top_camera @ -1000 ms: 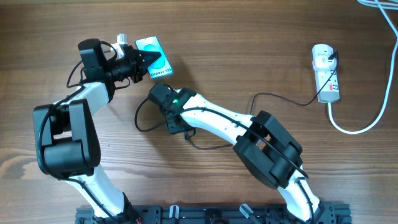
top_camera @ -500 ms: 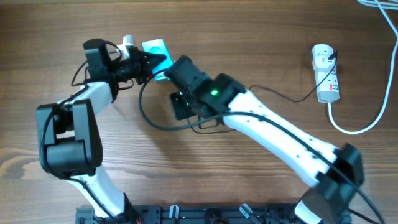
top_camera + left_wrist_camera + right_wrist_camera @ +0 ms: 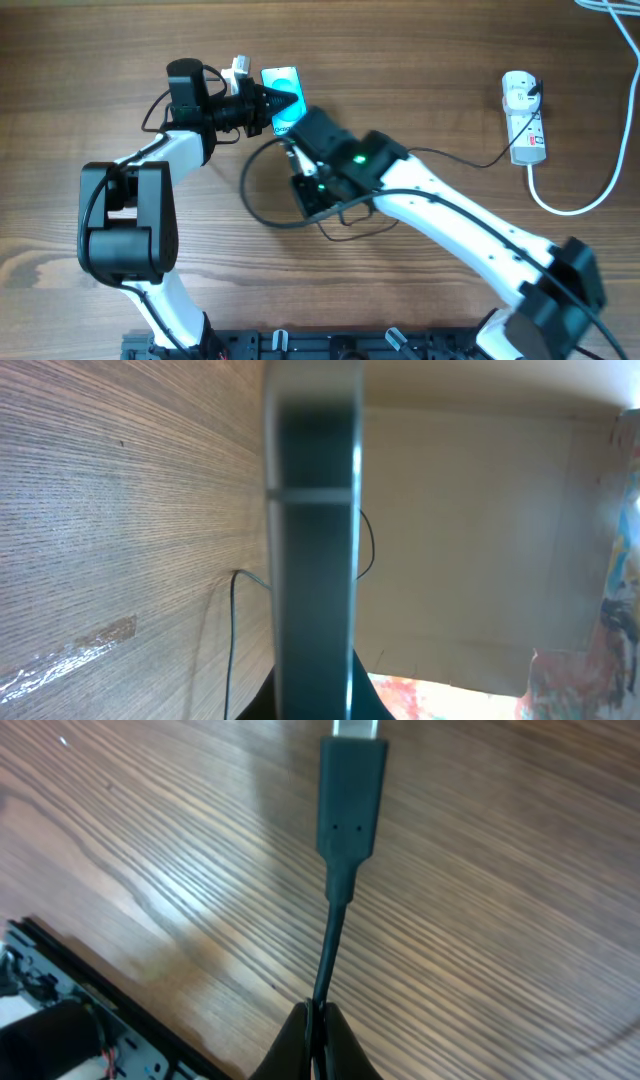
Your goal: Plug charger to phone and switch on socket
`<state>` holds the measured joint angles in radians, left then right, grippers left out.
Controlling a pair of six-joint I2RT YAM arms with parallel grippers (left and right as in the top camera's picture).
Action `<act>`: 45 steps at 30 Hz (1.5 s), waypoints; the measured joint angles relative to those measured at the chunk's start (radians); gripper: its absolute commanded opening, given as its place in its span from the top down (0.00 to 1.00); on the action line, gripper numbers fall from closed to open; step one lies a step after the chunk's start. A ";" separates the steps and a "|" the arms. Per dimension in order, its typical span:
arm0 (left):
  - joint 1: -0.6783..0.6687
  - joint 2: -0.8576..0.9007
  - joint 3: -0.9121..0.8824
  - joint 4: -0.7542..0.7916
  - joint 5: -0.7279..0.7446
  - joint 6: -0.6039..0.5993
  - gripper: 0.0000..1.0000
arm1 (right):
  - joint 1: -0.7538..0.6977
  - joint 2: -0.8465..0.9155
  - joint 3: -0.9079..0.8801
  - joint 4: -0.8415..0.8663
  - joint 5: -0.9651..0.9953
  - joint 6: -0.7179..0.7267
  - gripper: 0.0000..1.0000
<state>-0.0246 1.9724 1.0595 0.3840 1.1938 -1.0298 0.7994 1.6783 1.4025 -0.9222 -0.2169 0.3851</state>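
My left gripper (image 3: 266,105) is shut on the phone (image 3: 284,86), a teal-screened handset held off the table at the upper middle. In the left wrist view the phone (image 3: 310,550) shows edge-on, rising from between the jaws (image 3: 312,705). My right gripper (image 3: 297,152) sits just below and right of the phone, shut on the charger cable (image 3: 330,955). The cable's connector tip (image 3: 352,795) sticks out ahead of the jaws (image 3: 318,1025) over the wood. The thin black cable (image 3: 455,158) runs right to the white socket (image 3: 525,125), where its black plug (image 3: 538,92) sits.
A thicker white cable (image 3: 590,200) loops from the socket up the table's right edge. Slack black cable (image 3: 262,212) curls on the wood under the right arm. A strip of clear tape (image 3: 75,650) lies on the table. The arms' bases stand at the front edge.
My left gripper has carried the phone to the right. My right gripper has swung up from the table with the cable, then shifted right and slightly down, staying just below the phone.
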 measured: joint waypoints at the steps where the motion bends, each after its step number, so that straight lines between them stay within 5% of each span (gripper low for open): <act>1: 0.000 0.000 0.000 0.000 0.002 0.000 0.96 | -0.018 -0.034 -0.034 0.019 -0.013 -0.004 0.96; 7: -0.026 0.000 0.000 0.019 0.002 -0.003 0.96 | -0.063 -0.177 -0.150 0.098 -0.052 -0.025 0.96; 45: -0.077 0.000 0.000 0.065 0.005 0.035 0.96 | -0.061 -0.061 -0.185 0.157 -0.010 0.068 0.95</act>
<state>-0.1020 1.9724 1.0599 0.4492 1.1988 -0.9947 0.7387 1.6173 1.2179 -0.7650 -0.2264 0.4526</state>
